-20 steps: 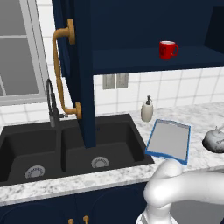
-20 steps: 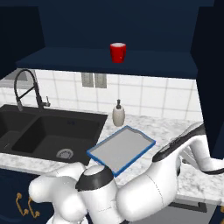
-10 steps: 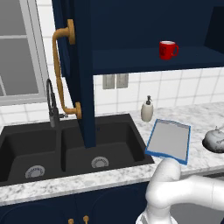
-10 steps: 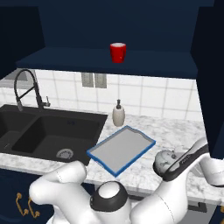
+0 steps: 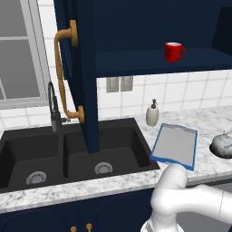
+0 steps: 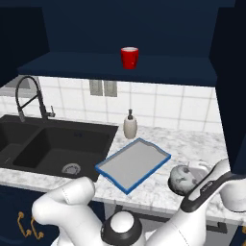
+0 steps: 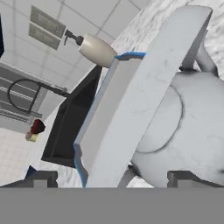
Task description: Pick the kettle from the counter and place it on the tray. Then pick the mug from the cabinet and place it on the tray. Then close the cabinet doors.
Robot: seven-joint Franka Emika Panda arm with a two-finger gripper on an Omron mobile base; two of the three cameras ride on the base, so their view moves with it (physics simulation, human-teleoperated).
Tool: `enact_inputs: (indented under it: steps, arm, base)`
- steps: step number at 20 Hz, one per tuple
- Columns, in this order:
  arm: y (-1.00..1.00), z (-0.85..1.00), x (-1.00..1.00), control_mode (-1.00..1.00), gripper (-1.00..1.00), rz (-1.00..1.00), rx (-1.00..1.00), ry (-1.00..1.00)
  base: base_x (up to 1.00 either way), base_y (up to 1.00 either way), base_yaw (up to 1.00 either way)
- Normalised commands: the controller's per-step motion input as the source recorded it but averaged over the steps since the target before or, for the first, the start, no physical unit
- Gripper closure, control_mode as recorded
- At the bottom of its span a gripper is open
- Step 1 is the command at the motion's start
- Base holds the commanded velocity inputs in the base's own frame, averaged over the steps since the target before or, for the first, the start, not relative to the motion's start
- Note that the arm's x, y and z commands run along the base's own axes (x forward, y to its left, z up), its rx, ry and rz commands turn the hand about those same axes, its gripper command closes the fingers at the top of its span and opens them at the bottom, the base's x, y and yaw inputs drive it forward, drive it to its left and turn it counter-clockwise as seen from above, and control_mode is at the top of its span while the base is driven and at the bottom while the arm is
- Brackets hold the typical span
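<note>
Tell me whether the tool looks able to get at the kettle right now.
Probably yes: the tool stands open close over the kettle, with nothing between them; the tray lies beside it.

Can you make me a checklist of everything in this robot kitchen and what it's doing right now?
Surface: speckled white-and-grey marble counter with a black double sink.
Job's things: squat silvery kettle on the counter, beside the blue-rimmed grey tray, which is bare; glossy red mug on the navy cabinet shelf; navy door with brass handle open.
Clutter: beige soap bottle.
Gripper: gripper open, close to the kettle, holding nothing.
Cables: nothing seen.
Surroundings: white tiled wall, black faucet, window.
</note>
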Motion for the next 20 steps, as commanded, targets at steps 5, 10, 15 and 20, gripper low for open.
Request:
enact_inputs:
  steps: [5,10,15,20]
  arm:
    - [0.26,0.0,0.07,-1.0,1.0,0.0,0.05,-0.04]
    - [0.07,0.0,0.02,-1.0,1.0,-0.01,0.04,-0.03]
    - [0.57,0.22,-0.01,-1.0,1.0,0.0,0.09,-0.25]
    - [0.55,0.61,0.0,-1.0,1.0,0.0,0.12,-0.32]
  base:
    - [0.0,0.0,0.0]
    - [0.0,0.0,0.0]
    - [0.0,0.0,0.0]
    - [0.0,0.0,0.0]
